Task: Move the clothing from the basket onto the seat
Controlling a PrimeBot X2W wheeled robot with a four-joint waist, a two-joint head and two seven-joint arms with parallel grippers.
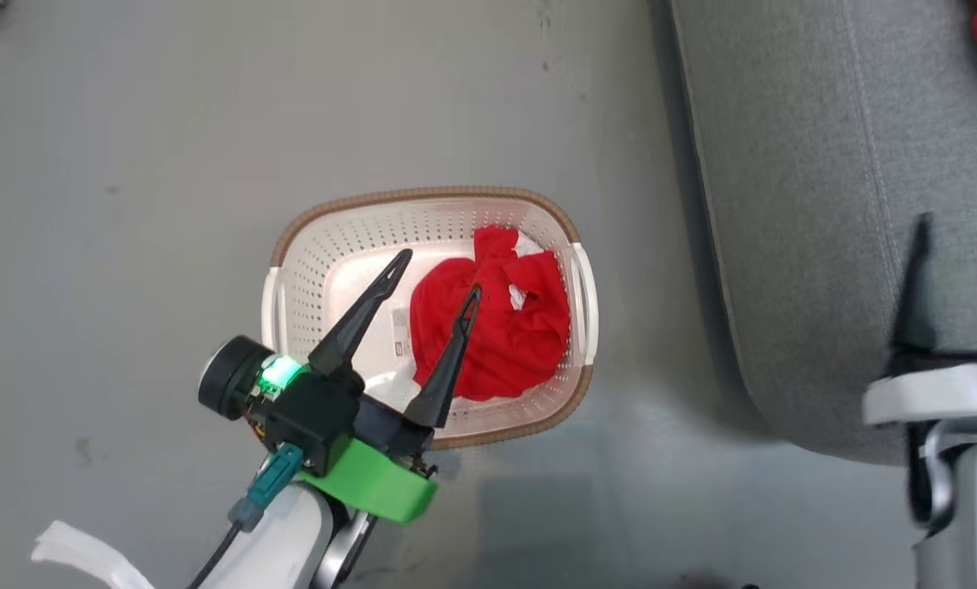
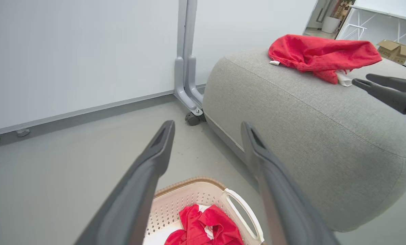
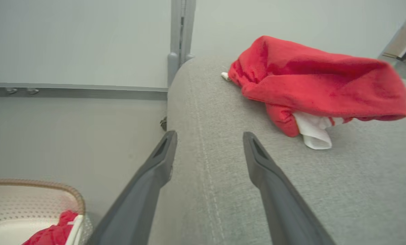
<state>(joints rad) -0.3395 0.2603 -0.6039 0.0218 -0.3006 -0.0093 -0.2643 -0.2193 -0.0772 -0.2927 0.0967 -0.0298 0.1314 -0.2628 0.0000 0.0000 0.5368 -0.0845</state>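
My left gripper (image 1: 441,272) hangs over the basket (image 1: 325,245) with its two fingers spread wide and nothing between them. In the head view one tip lies over the bare basket floor and the other over the edge of the garment (image 1: 497,335). In my left wrist view the basket (image 2: 192,194) sits low between the fingers, with floor (image 2: 70,170) beyond it, so the gripper (image 2: 207,123) is above the cloth and not touching it. That garment is a crumpled red heap with a bit of white showing, filling the basket's half nearer the seat (image 1: 791,204). A paper label (image 1: 398,323) shows on the basket bottom beside it. The basket stands on the grey floor just beside the seat, apart from it. My right gripper (image 3: 208,134) is over the seat's grey cushion near its stitched seam, fingers equally wide apart and holding nothing. In the head view it (image 1: 963,225) is blurred at the right edge. A second garment (image 3: 308,78) lies bunched on top of the seat ahead of those fingers, a white cuff poking out from under it. Behind the seat a grey post on a caster (image 2: 191,118) stands against a pale wall.
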